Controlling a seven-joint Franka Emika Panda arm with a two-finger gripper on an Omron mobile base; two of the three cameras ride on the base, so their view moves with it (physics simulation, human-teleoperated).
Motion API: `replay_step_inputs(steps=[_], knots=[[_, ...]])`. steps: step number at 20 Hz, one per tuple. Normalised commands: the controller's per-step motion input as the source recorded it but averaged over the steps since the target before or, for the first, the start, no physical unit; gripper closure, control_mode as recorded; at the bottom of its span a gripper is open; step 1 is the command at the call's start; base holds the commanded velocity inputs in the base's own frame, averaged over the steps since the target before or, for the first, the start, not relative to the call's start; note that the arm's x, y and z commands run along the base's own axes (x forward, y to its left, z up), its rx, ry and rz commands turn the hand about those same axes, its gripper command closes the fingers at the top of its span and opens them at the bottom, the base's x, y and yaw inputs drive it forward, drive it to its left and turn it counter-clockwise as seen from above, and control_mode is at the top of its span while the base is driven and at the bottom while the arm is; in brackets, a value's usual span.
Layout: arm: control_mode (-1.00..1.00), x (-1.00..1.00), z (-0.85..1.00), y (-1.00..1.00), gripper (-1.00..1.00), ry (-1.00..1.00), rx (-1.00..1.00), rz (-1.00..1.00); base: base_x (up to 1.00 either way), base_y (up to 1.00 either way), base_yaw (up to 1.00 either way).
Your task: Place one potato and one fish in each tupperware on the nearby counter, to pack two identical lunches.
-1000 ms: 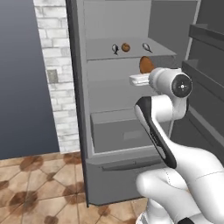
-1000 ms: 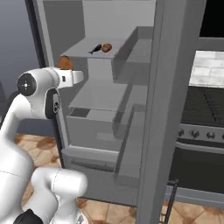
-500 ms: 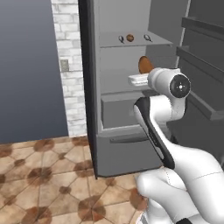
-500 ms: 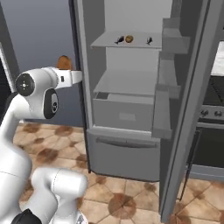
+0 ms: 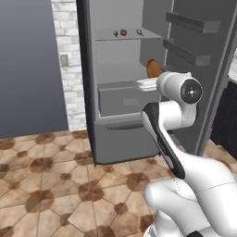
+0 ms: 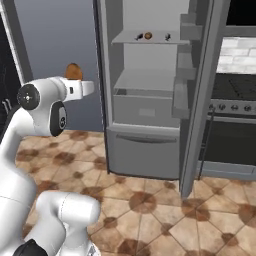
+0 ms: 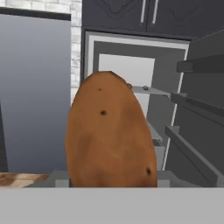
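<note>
Over on the left there is a plain grey wall (image 5: pixel 32 65) and a strip of pale brick (image 5: pixel 67 55) with a small switch plate on it, above a floor of brown patterned tiles (image 5: pixel 46 185). Next comes the tall grey fridge (image 5: pixel 115 106), its door (image 5: pixel 203 69) swung wide. On the upper shelf (image 5: pixel 125 37) sit three small items: a brownish round one that is probably a second potato (image 5: pixel 123 32), with a dark little thing on either side, too small for me to name.

Out in front of the open fridge, the gripper (image 5: pixel 149 82) is clamped on a potato (image 5: pixel 154 68), which pokes up above the white hand. Seen from the right base camera, the same potato (image 6: pixel 74 71) rides at the arm's tip, well clear of the shelves. In the hand view the potato (image 7: pixel 109 135) stands upright between the jaws, gripped around its lower body.

I'd judge it firm and fairly heavy for its size, with dry, rough skin that shouldn't slip, and not fragile. Its rounded sides could let it pivot if pinched near an end, so a hold across the fat middle seems safest.

Further right stands a dark oven (image 6: pixel 235 130) with a row of knobs.
</note>
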Motion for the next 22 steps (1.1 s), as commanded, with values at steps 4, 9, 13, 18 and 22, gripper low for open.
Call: replay_step_inputs(steps=[4,9,13,18,22], knots=[[1.0,0.0,0.0,0.0,1.0,0.0,0.0,0.0,-0.8,0.07,-0.05],[1.0,0.0,0.0,0.0,1.0,0.0,0.0,0.0,-0.77,0.0,-0.06],[1.0,0.0,0.0,0.0,1.0,0.0,0.0,0.0,-0.82,0.0,-0.06],[1.0,0.0,0.0,0.0,1.0,0.0,0.0,0.0,-0.85,0.0,-0.11],[1.0,0.0,0.0,0.0,1.0,0.0,0.0,0.0,-0.79,0.0,-0.26]])
